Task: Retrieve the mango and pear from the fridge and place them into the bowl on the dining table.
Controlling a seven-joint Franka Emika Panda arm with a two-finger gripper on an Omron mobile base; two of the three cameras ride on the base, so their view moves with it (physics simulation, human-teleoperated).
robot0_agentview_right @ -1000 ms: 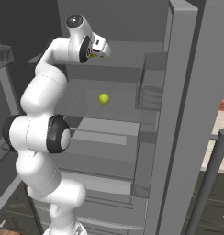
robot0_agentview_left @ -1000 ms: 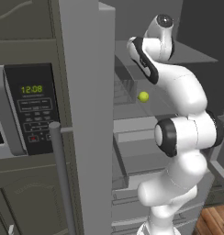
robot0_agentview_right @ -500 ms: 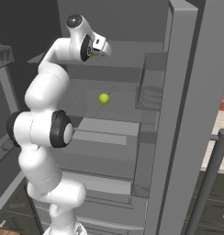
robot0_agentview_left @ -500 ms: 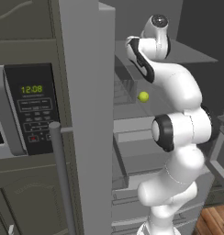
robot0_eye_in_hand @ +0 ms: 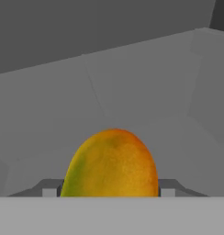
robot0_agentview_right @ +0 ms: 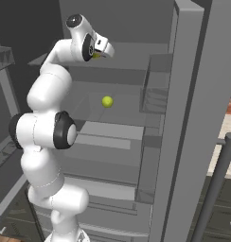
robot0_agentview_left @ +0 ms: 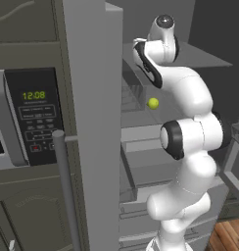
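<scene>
Mango (robot0_eye_in_hand: 113, 164), orange-yellow skin, green blush on 1 side, between pincer (robot0_eye_in_hand: 109, 189) fingertips

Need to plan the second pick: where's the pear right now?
The pear sits on a middle shelf inside the open fridge, below the gripper working the shelf above; in the left base view it shows just left of the arm.

"12:08" in green on the microwave display (robot0_agentview_left: 34, 95)
</scene>
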